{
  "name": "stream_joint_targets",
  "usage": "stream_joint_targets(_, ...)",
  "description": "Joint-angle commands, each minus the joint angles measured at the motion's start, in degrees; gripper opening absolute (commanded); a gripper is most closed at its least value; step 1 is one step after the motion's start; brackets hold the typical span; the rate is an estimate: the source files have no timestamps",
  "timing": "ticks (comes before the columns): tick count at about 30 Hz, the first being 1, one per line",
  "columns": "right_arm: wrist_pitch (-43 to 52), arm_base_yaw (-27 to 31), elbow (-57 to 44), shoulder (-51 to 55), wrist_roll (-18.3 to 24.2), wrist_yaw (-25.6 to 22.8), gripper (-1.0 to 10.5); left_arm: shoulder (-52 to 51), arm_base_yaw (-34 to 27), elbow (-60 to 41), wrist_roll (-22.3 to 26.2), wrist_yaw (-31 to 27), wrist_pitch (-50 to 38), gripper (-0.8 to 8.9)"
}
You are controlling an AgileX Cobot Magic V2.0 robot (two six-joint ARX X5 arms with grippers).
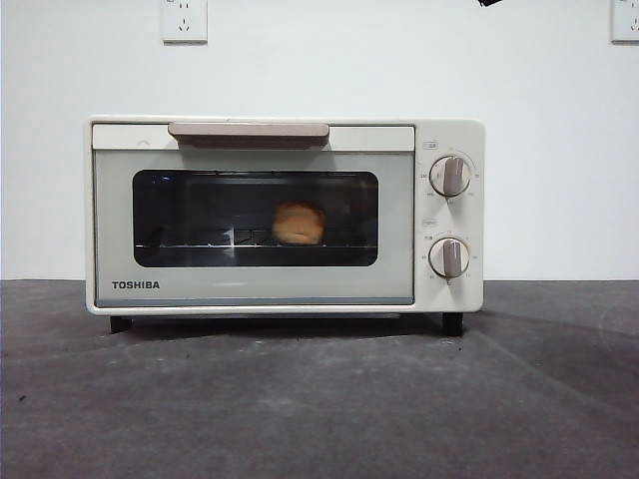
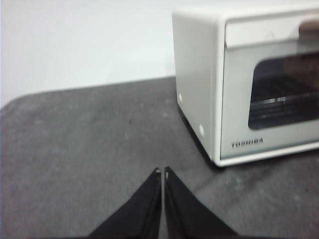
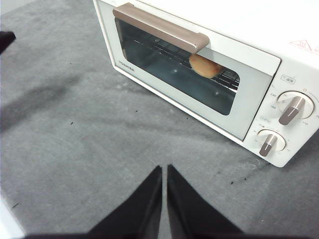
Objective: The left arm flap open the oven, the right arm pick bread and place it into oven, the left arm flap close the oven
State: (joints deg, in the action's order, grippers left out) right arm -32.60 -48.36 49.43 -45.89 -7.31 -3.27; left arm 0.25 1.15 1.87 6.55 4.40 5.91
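Left gripper and right gripper are seen closed, empty (clear of the oven); door shut, bread seated on the rack, grey table below.

Light is even and fairly bright, falling from above: the oven throws a soft shadow onto the surface just under its base and off to its knob side. The front view is sharp; the oven's dark window shows faint reflections, and the bread behind it looks dim. The left wrist view is soft and hazy, with the oven's lettering smeared. The right wrist view is clearer, its white top nearly washed out.
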Motion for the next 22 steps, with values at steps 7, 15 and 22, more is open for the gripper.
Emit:
stream_joint_targets(7,0.4,-0.6,0.4,-0.4,-0.1,-0.2,0.1,-0.1,-0.1,-1.2,0.0,-0.1,4.7,0.19)
stream_joint_targets(15,0.4,-0.6,0.4,-0.4,-0.1,-0.2,0.1,-0.1,-0.1,-1.2,0.0,-0.1,4.7,0.19)
stream_joint_targets(22,0.4,-0.6,0.4,-0.4,-0.1,-0.2,0.1,-0.1,-0.1,-1.2,0.1,-0.1,4.7,0.19)
